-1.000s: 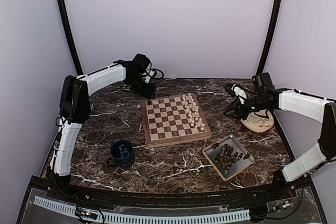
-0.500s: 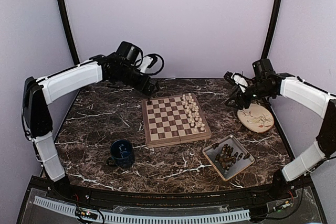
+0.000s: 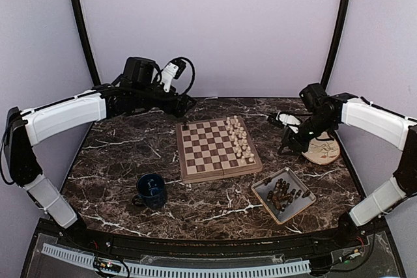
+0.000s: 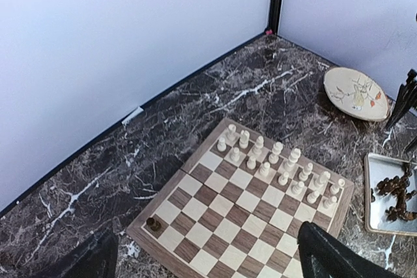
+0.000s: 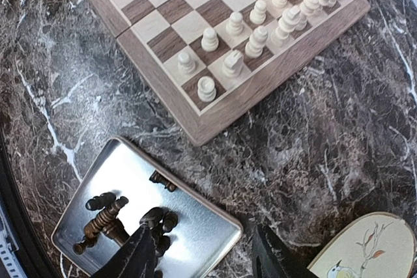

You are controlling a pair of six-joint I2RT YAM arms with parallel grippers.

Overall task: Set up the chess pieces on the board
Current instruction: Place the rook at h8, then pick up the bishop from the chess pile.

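**Board** (image 3: 207, 151): centre of the bench (image 3: 124, 154), lying flat.

**Cream-white pieces** (image 4: 277, 161): two rows along the board's right side, all upright, one per square as far as can be told.

**Lone dark piece** (image 4: 154, 224): upright on the far-left corner square.

**Remaining dark pieces** (image 5: 107, 216): a tangled heap lying on their sides in the metal tray (image 5: 195, 222), which sits off the board's near-right corner and apart from it.

**Left end effector** (image 3: 185, 103): released, jaws spread wide with nothing between them. It hangs above the bench just beyond the board's far-left corner.

**Right end effector** (image 5: 202, 255): released, jaws apart and empty. It hovers over the tray's far end, with the plate (image 5: 365, 245) just beside it.

**Also present**: blue mug (image 3: 151, 190), near-left of the board.

**Step in hand (judged)**: fetching the next dark piece from the tray for the left-side rows, which are nearly bare.

**Handling notes**:
- Choose a piece at the edge of the heap, not one locked under others.
- Line the jaws across its narrow stem and come straight down.
- Close only once the neighbouring pieces are clear of the jaws.
- A piece picked up lying down must be turned upright before it is set on the board.
- Lower it squarely onto one square and let go gently, so that it neither topples nor knocks the corner piece.
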